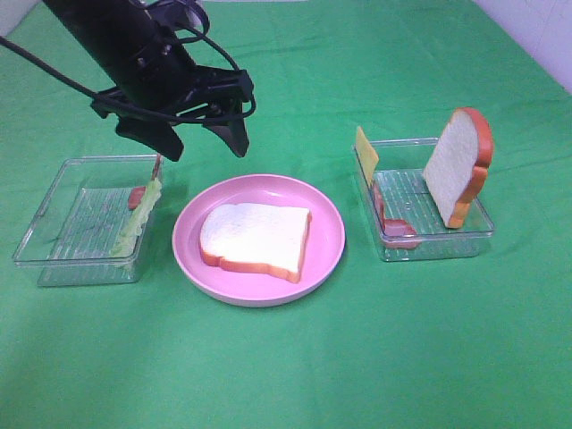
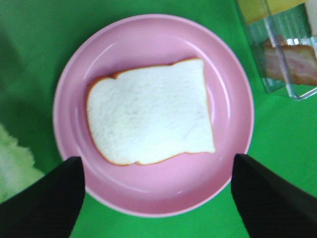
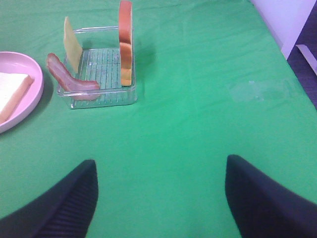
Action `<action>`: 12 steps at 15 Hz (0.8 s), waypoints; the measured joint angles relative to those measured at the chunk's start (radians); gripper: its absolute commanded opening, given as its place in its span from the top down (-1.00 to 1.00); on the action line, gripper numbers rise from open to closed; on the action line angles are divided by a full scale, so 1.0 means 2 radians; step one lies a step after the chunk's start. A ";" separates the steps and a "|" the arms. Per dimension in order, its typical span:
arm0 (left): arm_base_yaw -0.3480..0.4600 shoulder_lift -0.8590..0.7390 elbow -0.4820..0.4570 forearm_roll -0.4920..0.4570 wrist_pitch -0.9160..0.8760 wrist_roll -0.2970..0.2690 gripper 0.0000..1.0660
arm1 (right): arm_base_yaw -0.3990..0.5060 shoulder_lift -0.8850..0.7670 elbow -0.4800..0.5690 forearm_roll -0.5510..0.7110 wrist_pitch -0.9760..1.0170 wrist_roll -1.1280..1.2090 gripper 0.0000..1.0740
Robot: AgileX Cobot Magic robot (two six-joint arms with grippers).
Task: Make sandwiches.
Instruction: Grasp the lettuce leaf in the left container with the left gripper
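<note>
One white bread slice [image 1: 256, 239] with an orange-brown crust lies flat on the round pink plate [image 1: 326, 223]. My left gripper [image 1: 206, 147] hovers open above the plate's far-left side, holding nothing. In the left wrist view the bread slice [image 2: 151, 111] sits on the plate [image 2: 74, 89] just beyond the left gripper [image 2: 158, 198]. In the right wrist view the right gripper [image 3: 161, 198] is open and empty over bare cloth, well short of the right tray [image 3: 101, 64]. It is outside the exterior high view.
The left clear tray [image 1: 54, 206] holds pale green lettuce [image 1: 138, 219] and a meat strip [image 1: 136, 197]. The right clear tray [image 1: 447, 241] holds an upright bread slice [image 1: 458, 165], a yellow cheese square [image 1: 366, 152] and a meat strip [image 1: 398, 228]. Green cloth covers the table.
</note>
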 measured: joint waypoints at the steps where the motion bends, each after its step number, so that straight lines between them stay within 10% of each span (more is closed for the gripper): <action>1: 0.000 0.000 -0.018 0.030 0.033 -0.025 -0.44 | 0.000 0.000 0.000 0.000 0.000 0.000 -0.28; 12: 0.000 0.026 -0.046 0.156 0.138 -0.097 -0.44 | 0.000 0.000 0.000 0.002 0.000 0.000 -0.28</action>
